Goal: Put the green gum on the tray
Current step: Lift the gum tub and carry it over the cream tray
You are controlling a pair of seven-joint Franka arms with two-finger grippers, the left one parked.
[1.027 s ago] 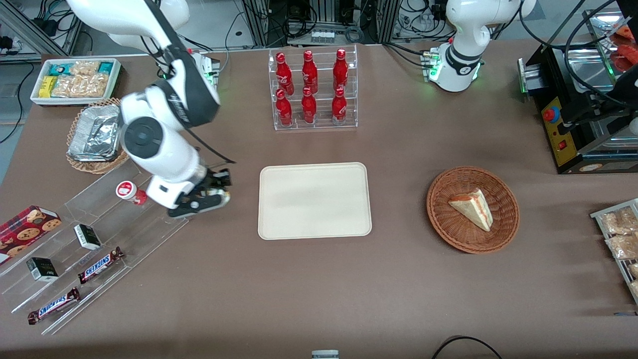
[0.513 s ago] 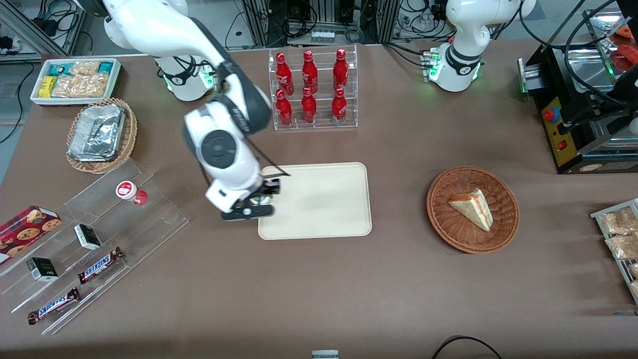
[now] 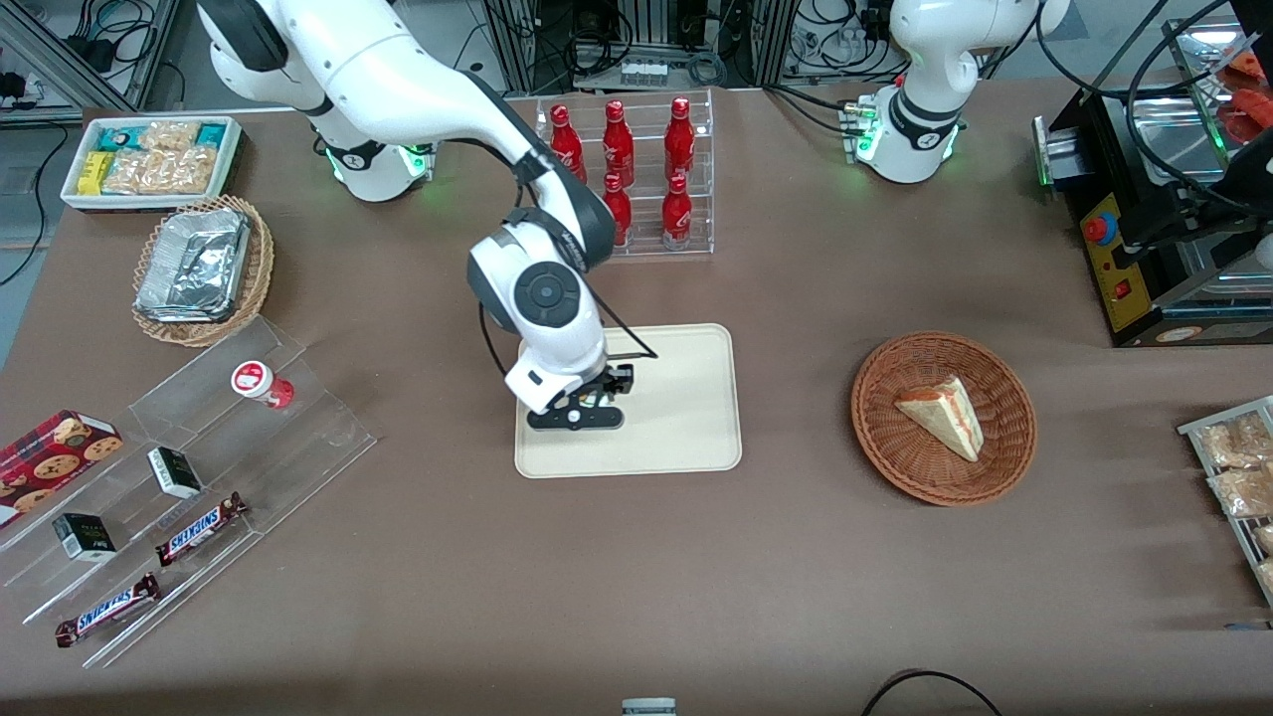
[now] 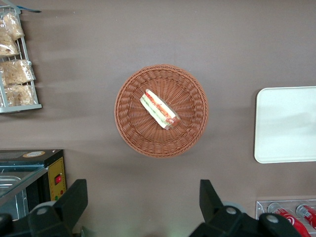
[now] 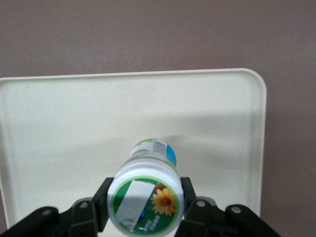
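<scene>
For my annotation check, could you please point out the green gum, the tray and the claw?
green gum (image 5: 145,203): right wrist view, on its lid.
tray (image 3: 686,398): front view, on its bare floor.
claw (image 5: 144,210): right wrist view, midway between fingertips, shut on the green gum above the tray.

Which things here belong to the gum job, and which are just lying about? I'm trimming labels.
In the job:
- green gum, clamped in the gripper above the tray
- tray

Lying about:
- red-lidded gum bottle
- cola bottles
- wicker basket with a sandwich
- Snickers bars
</scene>
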